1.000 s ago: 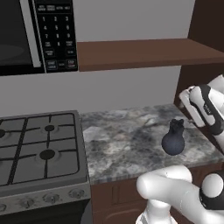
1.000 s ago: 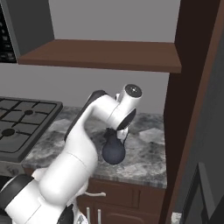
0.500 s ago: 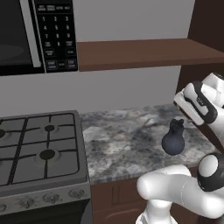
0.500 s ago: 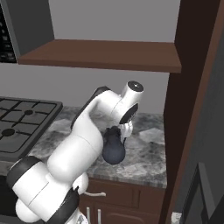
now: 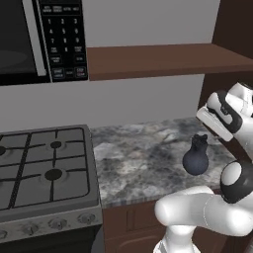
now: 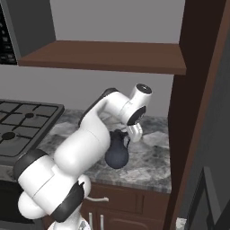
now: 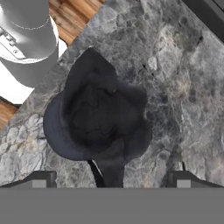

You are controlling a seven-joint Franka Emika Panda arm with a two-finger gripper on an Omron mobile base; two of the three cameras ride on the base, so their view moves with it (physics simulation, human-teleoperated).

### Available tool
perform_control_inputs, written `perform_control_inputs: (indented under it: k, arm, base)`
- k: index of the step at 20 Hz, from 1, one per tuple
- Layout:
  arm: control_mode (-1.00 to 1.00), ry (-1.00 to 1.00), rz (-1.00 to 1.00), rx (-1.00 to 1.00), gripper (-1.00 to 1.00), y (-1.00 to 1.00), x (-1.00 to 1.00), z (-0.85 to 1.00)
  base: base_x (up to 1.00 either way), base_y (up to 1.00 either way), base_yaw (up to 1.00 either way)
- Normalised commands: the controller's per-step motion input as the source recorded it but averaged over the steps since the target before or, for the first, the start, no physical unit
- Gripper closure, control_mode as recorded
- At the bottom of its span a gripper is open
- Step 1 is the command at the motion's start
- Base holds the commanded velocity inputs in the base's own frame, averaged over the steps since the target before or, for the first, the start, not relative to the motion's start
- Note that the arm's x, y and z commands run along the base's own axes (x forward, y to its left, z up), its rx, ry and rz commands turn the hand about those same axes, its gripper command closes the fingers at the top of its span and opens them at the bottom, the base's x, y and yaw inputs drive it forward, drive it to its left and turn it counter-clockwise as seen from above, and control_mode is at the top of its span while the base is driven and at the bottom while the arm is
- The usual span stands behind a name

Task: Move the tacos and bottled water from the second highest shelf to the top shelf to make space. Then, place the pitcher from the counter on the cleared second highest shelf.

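Observation:
The dark blue-grey pitcher (image 5: pixel 196 157) (image 6: pixel 117 152) stands upright on the marbled counter (image 5: pixel 138 163) (image 6: pixel 148 157), near its front right part. My gripper (image 6: pixel 135 133) (image 5: pixel 211 129) hangs just above the pitcher's neck and handle, pointing down. From the hand view the pitcher (image 7: pixel 98 116) is seen from above, its handle running toward the bottom between the two fingertips (image 7: pixel 41 178). The gripper (image 7: pixel 111 179) is open with its jaws wide apart and nothing held between them. The tacos and the bottled water are out of view.
A gas stove (image 5: pixel 44 168) sits left of the counter with a microwave (image 5: pixel 39 39) above it. A brown wooden wall shelf (image 5: pixel 158 59) runs over the counter. A tall dark panel (image 6: pixel 193 112) rises right of the pitcher.
The arm's elbow has swung and the hand has shifted slightly right over the pitcher. The pitcher has stayed in place and the jaws have stayed wide.

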Motion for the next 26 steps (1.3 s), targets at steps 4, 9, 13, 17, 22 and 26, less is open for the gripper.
perform_control_inputs:
  k: [4,9,13,17,22,26]
  arm:
    - [-1.00,0.04,0.00,-0.07,-1.00,0.07,0.00,-0.09]
    - [-1.00,0.03,0.00,-0.08,-1.00,0.13,0.00,-0.11]
    - [-1.00,0.01,0.00,-0.06,-1.00,0.05,0.00,-0.17]
    - [-1.00,0.00,0.00,-0.01,-1.00,0.00,0.00,-0.21]
    - [-1.00,0.00,0.00,0.00,-1.00,0.00,0.00,-0.21]
    - [-1.00,0.00,0.00,0.00,-1.00,-0.09,0.00,-0.16]
  base:
    - [0.00,0.00,0.00]
    - [0.00,0.00,0.00]
    - [0.00,0.00,0.00]
    - [0.00,0.00,0.00]
    - [0.00,0.00,0.00]
    - [0.00,0.00,0.00]
